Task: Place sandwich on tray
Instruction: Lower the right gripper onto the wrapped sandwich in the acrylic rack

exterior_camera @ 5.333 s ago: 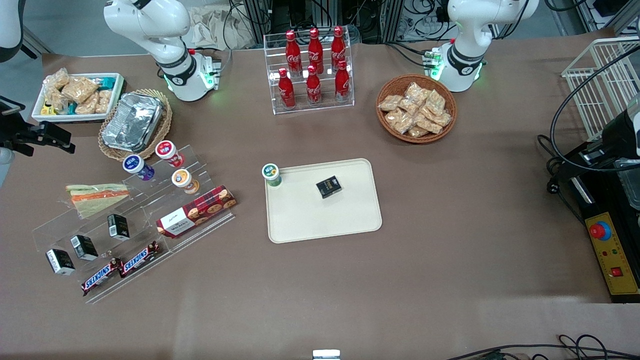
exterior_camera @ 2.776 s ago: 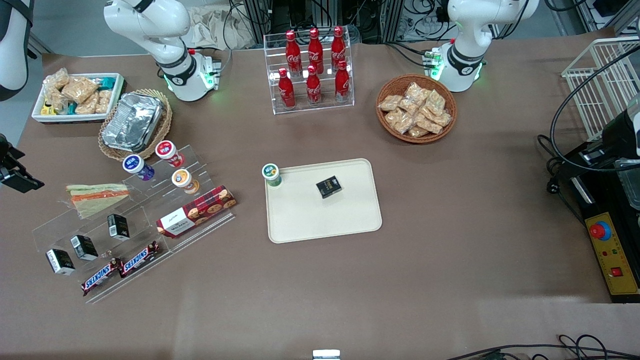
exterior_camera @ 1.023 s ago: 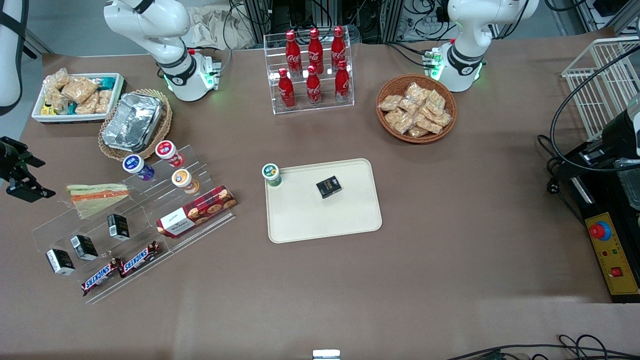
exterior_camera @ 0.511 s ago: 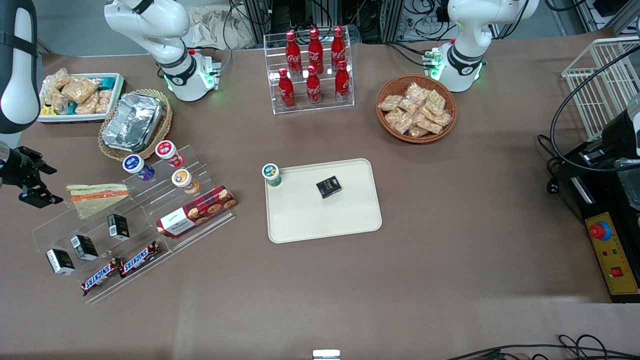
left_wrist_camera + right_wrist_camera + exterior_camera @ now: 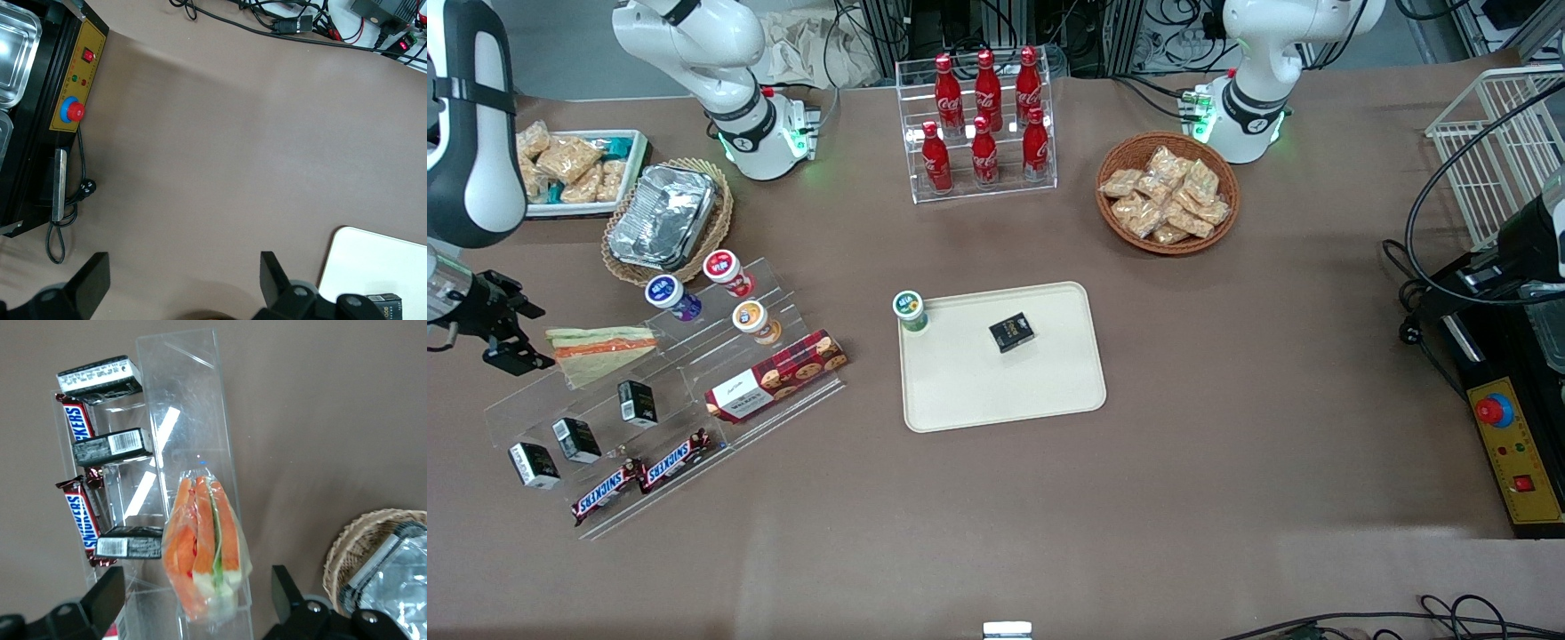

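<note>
The sandwich, a clear-wrapped wedge with orange and green filling, lies on the top step of a clear acrylic shelf toward the working arm's end of the table. My gripper hovers just beside the sandwich's wide end, open, with nothing between its fingers. In the right wrist view the sandwich lies just ahead of the open gripper, centred between the two fingers. The cream tray sits mid-table, well away from the gripper, and its corner shows in the left wrist view.
A small black box lies on the tray and a green-lidded cup stands at its corner. The shelf holds black boxes, Snickers bars, a cookie box and cups. A foil container sits farther from the camera than the sandwich.
My gripper has come in from the table's edge toward the sandwich's wide end, staying open. The sandwich and the tray have not moved.
</note>
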Tool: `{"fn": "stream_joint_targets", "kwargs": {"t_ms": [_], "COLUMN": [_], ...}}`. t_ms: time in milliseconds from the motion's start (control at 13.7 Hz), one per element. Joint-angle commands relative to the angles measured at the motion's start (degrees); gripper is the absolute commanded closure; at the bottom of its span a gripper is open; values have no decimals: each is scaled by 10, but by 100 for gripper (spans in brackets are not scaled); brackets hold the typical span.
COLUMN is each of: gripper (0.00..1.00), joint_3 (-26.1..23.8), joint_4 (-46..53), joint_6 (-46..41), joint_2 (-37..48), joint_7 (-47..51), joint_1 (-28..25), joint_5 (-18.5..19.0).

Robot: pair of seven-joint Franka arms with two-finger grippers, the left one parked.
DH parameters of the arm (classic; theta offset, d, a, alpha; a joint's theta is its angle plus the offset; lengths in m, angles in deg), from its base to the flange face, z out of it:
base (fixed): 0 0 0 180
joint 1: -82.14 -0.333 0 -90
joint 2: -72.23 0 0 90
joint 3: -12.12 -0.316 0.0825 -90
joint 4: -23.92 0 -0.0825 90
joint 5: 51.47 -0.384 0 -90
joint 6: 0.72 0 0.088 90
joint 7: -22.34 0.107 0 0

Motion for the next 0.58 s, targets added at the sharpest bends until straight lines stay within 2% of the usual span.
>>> {"fn": "stream_joint_targets", "kwargs": {"t_ms": [0, 511], "gripper": [3, 3], "joint_3": [-1, -2], "joint_4": [-40, -54], "joint_6": [56, 90], "joint_2": [1, -21], "joint_7": [4, 4], "joint_1": [2, 1], "joint_5": [-11, -12]}}
